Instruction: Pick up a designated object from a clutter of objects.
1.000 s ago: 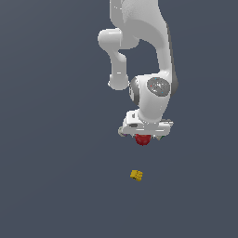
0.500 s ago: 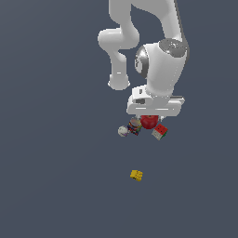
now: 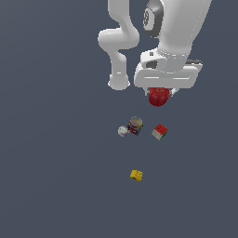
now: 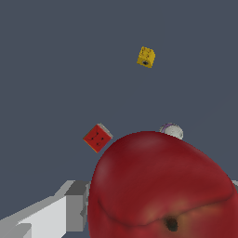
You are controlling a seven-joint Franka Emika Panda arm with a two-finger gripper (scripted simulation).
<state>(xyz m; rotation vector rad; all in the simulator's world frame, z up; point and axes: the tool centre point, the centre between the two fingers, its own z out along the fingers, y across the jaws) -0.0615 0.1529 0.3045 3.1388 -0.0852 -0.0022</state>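
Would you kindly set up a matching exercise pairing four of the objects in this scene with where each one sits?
Things:
1. apple
2. yellow block
3. cube
4. white ball

Places:
A. alone, lowest in the exterior view, apart from the rest
B. touching the can, on its exterior-view left
C. held off the floor between the jaws of the gripper
D. on the floor, to the exterior view's right of the can

Pairs: 1-C, 2-A, 3-D, 4-B
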